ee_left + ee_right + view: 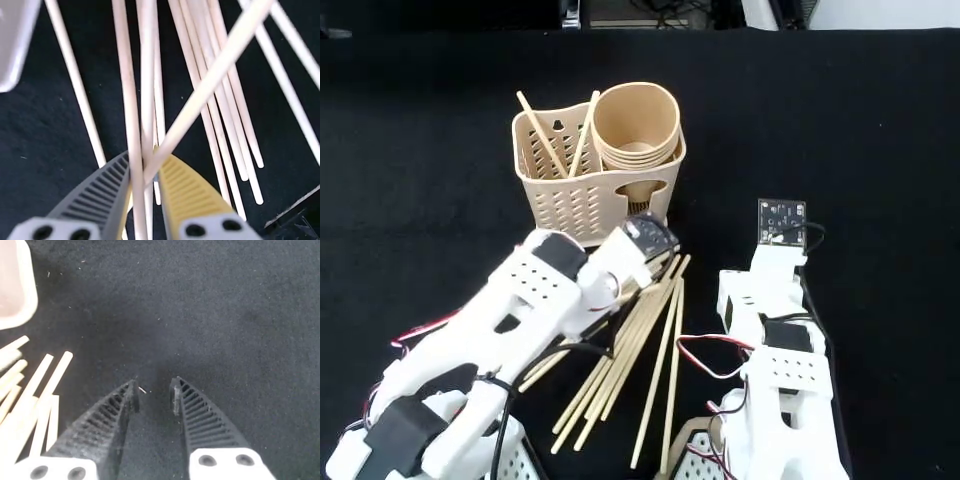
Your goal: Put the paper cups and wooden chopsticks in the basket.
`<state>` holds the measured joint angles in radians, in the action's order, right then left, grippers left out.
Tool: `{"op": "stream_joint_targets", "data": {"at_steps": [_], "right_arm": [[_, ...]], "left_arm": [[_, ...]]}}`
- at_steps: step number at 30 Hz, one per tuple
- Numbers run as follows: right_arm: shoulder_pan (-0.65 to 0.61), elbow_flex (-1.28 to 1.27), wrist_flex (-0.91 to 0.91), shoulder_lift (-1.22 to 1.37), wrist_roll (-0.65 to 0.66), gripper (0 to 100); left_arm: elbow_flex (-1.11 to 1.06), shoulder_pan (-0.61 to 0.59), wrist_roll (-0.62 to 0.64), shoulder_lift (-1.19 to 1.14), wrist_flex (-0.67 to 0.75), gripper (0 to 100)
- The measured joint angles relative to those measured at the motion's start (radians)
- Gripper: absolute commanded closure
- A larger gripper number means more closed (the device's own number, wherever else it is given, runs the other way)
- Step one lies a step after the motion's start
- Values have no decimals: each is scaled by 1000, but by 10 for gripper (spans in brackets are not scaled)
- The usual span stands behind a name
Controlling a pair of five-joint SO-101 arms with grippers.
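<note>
At the left, the left arm (pixel 510 340) stretches from the near edge of the black table (pixel 860 130) towards the middle. Its wrist sits over the upper end of a loose pile of wooden chopsticks (pixel 630 350). The left gripper (pixel 143 159) is pressed together on a couple of those sticks: one runs straight between the grey finger and the yellow one, and another crosses it at a slant. The rest of the pile lies flat on the cloth, fanned out a little (most of the sticks point the same way), just in front of the basket.

Behind the pile stands the beige basket (pixel 575 200), upright. Its left compartment holds two chopsticks in the basket (pixel 541 135), which lean apart in a V. Its right compartment holds a nested stack of paper cups (pixel 635 125), mouths up.

To the right, well apart from the basket, is the right arm (pixel 780 380). The right gripper (pixel 154 390) hangs low over bare cloth with its fingers slightly apart and nothing between them. The ends of the pile are near it, off to one side.
</note>
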<state>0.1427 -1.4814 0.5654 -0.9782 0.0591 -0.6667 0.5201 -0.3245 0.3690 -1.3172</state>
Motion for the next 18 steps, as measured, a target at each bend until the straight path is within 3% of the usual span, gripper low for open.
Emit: {"op": "stream_joint_targets", "data": {"at_steps": [6, 18], "right_arm": [[0, 0, 0, 0, 0, 874], [0, 0, 0, 0, 0, 874]], "left_arm": [[44, -28, 0, 38, -31, 970], [-187, -28, -2, 578, -51, 970]]}}
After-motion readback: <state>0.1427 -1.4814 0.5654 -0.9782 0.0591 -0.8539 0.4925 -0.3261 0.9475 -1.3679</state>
